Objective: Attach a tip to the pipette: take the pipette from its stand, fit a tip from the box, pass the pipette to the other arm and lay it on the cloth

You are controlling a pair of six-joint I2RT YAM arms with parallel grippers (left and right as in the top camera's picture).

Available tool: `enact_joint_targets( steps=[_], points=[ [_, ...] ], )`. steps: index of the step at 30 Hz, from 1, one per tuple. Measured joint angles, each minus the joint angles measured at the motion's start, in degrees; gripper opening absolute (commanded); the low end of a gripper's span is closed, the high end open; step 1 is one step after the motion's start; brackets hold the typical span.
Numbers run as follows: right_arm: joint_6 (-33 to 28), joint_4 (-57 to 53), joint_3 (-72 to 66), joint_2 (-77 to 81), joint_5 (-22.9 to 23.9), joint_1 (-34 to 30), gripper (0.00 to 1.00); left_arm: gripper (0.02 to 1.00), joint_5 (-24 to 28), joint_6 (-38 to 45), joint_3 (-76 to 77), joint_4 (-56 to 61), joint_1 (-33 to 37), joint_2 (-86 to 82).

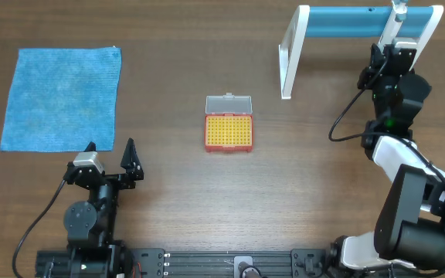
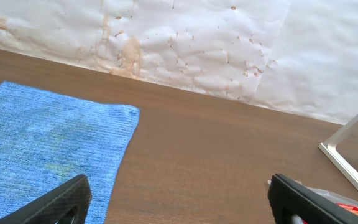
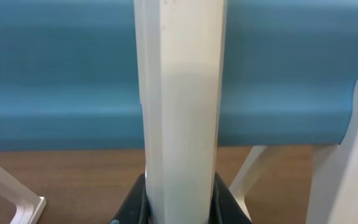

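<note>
The white pipette (image 1: 398, 19) hangs upright on the stand's blue bar (image 1: 346, 22) at the far right. My right gripper (image 1: 392, 48) is at the stand, and its dark fingers (image 3: 135, 202) press both sides of the pipette's white body (image 3: 180, 112), with the blue bar (image 3: 61, 68) right behind. The orange tip box (image 1: 229, 125), lid open, sits mid-table. A blue cloth (image 1: 62, 100) lies flat at the far left. My left gripper (image 1: 110, 147) hovers open and empty near the cloth's near right corner, with the cloth (image 2: 42, 143) spread ahead of it.
The stand's white frame (image 1: 288, 62) rises between the tip box and the right arm, and its foot (image 2: 350, 155) shows in the left wrist view. A crinkled white wall (image 2: 197, 43) closes the table's far side. Bare wood (image 1: 168, 69) lies between cloth and box.
</note>
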Motion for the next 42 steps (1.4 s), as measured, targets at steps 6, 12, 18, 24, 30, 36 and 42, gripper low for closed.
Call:
enact_joint_targets(
  steps=[6, 12, 18, 24, 30, 36, 42],
  points=[
    [0.0, -0.5, -4.5, -8.2, -0.9, 0.0, 0.080, 0.919, 0.0, 0.0, 0.0, 0.0, 0.0, 0.0],
    [0.1, -9.7, -11.8, -28.8, -1.0, 18.4, 0.077, 0.919, 0.0, 0.0, 0.0, 0.0, 0.0, 0.0],
    [0.0, 24.5, -12.1, -9.0, -2.1, 45.4, 0.077, 0.921, 0.2, 0.0, 0.0, 0.0, 0.0, 0.0],
    [0.0, 28.2, -11.6, 3.4, -2.4, 48.6, 0.082, 0.919, 0.2, 0.0, 0.0, 0.0, 0.0, 0.0],
    [1.6, 35.6, -11.2, 10.2, -2.7, 49.5, 0.080, 0.921, 0.2, 0.0, 0.0, 0.0, 0.0, 0.0],
    [3.3, 36.4, -11.2, 13.3, -2.7, 49.5, 0.080, 0.919, 0.2, 0.0, 0.0, 0.0, 0.0, 0.0],
    [3.9, 36.7, -11.1, 15.5, -2.7, 49.5, 0.084, 0.919, 0.2, 0.0, 0.0, 0.0, 0.0, 0.0]
  ],
)
